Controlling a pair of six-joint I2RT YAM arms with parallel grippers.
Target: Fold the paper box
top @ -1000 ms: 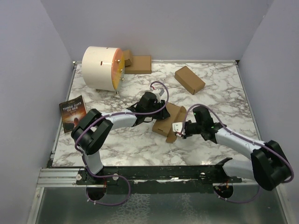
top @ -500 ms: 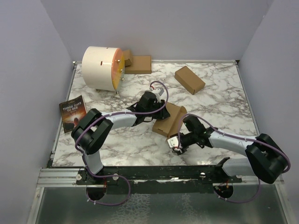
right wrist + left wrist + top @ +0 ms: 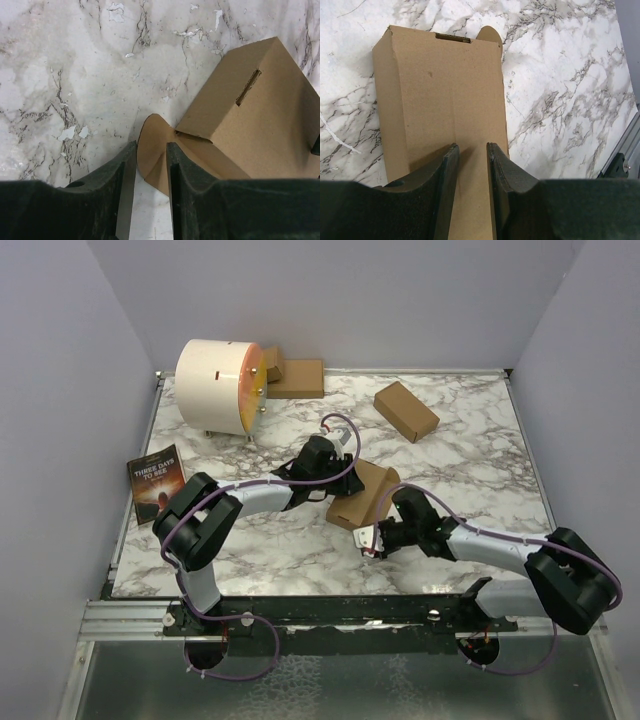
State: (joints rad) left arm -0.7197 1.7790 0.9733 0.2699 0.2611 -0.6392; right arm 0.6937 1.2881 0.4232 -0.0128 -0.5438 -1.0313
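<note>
The paper box [image 3: 362, 495] is a brown oblong carton lying at mid-table. In the left wrist view the paper box [image 3: 440, 85] shows a slot at its far end and a rounded flap [image 3: 490, 34] sticking out beside it. My left gripper [image 3: 472, 146] sits on the top panel, jaws a little apart, nothing between them. The right wrist view shows the paper box [image 3: 260, 125] with its rounded flap [image 3: 152, 145] spread on the marble. My right gripper [image 3: 151, 144] hovers over that flap, jaws apart, the flap showing in the gap. From above, the right gripper [image 3: 368, 538] is at the box's near end.
A twin brown carton [image 3: 406, 411] lies at the back right. A white drum [image 3: 218, 386] with a yellow-orange face stands at the back left, with small brown cardboard pieces [image 3: 295, 378] beside it. A dark book [image 3: 157, 483] lies at the table's left edge.
My right gripper pulled back from the box's near end towards the front edge, then edged back to the flap; its jaws widened, then narrowed. The left arm and box stayed put.
</note>
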